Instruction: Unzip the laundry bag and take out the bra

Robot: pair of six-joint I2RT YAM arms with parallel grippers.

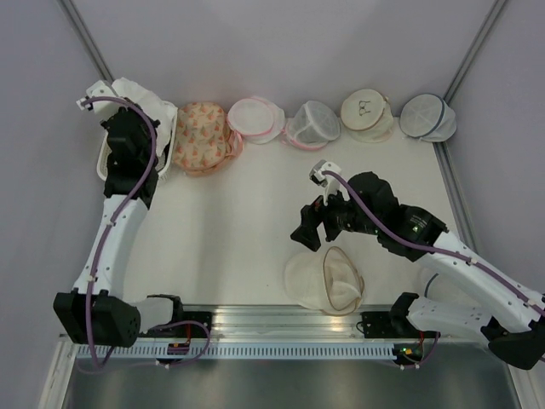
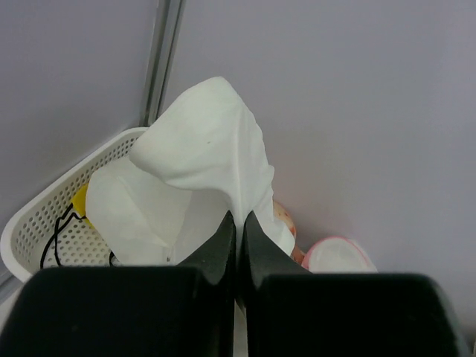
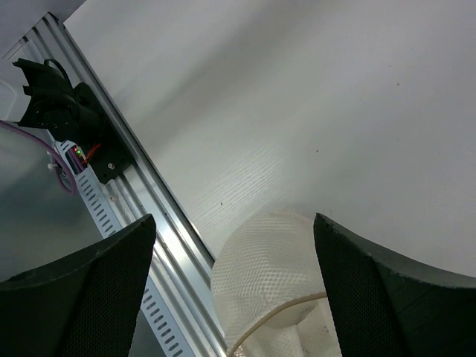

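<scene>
the left hand (image 2: pixel 238 223) has its fingers pressed together on a fold of the bra (image 2: pixel 201 141). the white cups rise in front of it over a white slotted basket (image 2: pixel 44 216) in the far left corner of the counter (image 1: pixel 230 221). the right hand (image 3: pixel 230 223) stands wide apart and grips nothing. it hovers above the laundry bag (image 3: pixel 268 275), which lies near the rail (image 1: pixel 281 319) at the near edge, well apart from the bra.

by my reading the task is nearly done: the bag's tan zip trim gapes open and the bra is out of it. what seems left is to let the bra go into the basket; whether it touches the basket floor i cannot tell.

only the overhead view shows both arms at once, how far the bag lies from the bra, and the row of other pouches (image 1: pixel 311 126) along the back wall. only the left wrist view shows the pinch itself, plus something yellow (image 2: pixel 79 201) and a black strap (image 2: pixel 56 238) in the basket. the right wrist view shows the bag's mesh close up, below and between its own fingers.
</scene>
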